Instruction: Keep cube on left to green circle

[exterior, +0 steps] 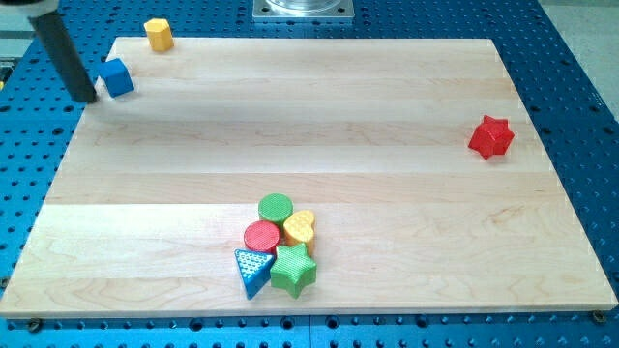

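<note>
The blue cube (pixel 117 77) sits near the tabletop's top-left corner, close to the left edge, turned slightly askew. The green circle (pixel 276 207), a flat ribbed disc, lies well apart from it near the middle of the bottom edge, touching neighbouring blocks.

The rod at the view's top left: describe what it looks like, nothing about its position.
My rod is a straight, plain black cylinder with a smooth matte surface, ending in my tip. No cables, markings or labels show on it. Its upper end meets a pale grey mount.
</note>
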Controlling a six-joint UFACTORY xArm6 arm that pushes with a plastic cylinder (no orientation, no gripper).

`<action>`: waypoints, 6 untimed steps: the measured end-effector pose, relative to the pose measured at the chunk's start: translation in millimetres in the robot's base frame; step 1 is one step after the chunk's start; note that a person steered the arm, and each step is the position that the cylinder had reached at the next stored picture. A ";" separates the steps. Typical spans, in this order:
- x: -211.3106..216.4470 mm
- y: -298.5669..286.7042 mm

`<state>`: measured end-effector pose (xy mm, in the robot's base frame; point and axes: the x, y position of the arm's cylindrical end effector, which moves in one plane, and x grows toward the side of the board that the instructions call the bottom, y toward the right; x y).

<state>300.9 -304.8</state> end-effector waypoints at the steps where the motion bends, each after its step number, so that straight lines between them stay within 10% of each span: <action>1: -5.1 26.2; 3: 40.8 108.8; 5: -10.6 7.9; 6: -36.6 57.5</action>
<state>264.3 -247.3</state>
